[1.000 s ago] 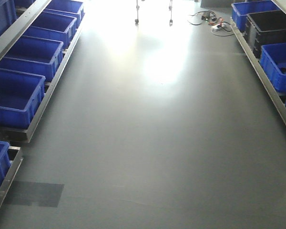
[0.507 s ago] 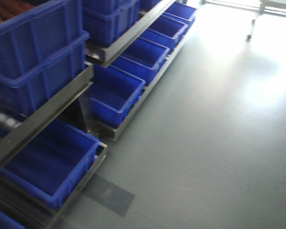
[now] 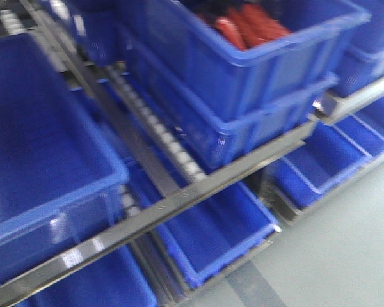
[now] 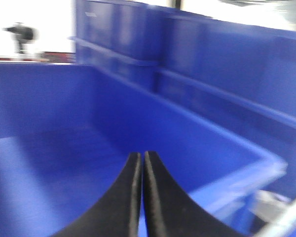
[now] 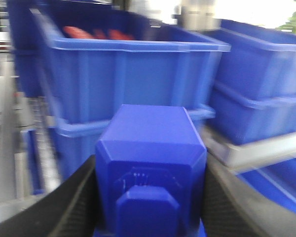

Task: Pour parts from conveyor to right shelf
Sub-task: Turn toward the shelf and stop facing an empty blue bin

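Jaws of your right gripper (image 5: 149,197) were clamped on the blue block (image 5: 150,148), one black finger on each flank, with the tab face toward the wrist camera. Jaws of your left gripper (image 4: 140,170) were pressed together on nothing, above an open bin (image 4: 49,98) beside the red-filled bin (image 3: 243,64) on the right shelf (image 3: 198,192). The block hung in front of the red-filled bin, level with its wall and not above any rim. Every view was blurred, so the gap to that bin only seemed small. You needed to steady the base first, raise the block past the rim, then tip and release it low.
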You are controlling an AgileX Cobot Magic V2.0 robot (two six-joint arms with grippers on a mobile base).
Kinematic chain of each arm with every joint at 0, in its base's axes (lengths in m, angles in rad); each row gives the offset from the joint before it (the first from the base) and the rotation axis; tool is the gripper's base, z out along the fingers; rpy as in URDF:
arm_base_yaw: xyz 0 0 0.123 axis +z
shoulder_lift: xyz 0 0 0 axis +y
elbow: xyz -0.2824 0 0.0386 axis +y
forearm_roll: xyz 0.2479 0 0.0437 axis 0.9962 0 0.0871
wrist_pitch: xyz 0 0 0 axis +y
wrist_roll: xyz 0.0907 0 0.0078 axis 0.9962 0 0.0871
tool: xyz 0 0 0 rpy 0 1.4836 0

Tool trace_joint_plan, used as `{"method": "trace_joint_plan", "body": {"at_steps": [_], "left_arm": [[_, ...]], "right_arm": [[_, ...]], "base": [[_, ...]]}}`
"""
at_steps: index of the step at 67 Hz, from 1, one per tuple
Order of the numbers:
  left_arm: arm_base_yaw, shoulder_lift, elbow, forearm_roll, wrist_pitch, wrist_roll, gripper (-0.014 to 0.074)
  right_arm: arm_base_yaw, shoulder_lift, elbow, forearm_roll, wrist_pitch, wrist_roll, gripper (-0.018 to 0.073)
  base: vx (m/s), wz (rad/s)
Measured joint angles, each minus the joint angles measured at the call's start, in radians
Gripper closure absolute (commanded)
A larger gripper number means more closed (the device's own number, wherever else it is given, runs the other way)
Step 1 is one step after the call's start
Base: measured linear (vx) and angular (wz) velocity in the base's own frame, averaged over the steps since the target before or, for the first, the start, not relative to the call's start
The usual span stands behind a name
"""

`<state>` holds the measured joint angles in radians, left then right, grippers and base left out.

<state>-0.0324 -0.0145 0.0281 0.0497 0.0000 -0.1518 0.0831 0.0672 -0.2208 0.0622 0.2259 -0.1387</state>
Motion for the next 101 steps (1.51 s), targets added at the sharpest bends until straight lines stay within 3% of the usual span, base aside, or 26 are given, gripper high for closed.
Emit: {"method": "trace_joint_plan", "body": {"at_steps": [41, 101], "left_arm": [[0.0, 0.0, 0.0, 0.0, 0.0, 0.0, 0.0603], [0.0, 0.0, 0.0, 0.0, 0.0, 0.0, 0.0603]], "right_arm": [[0.0, 0.0, 0.0, 0.0, 0.0, 0.0, 0.0564], [0.0, 0.0, 0.0, 0.0, 0.0, 0.0, 0.0564]], "base": [[0.1, 0.67], [0.13, 0.11]]}}
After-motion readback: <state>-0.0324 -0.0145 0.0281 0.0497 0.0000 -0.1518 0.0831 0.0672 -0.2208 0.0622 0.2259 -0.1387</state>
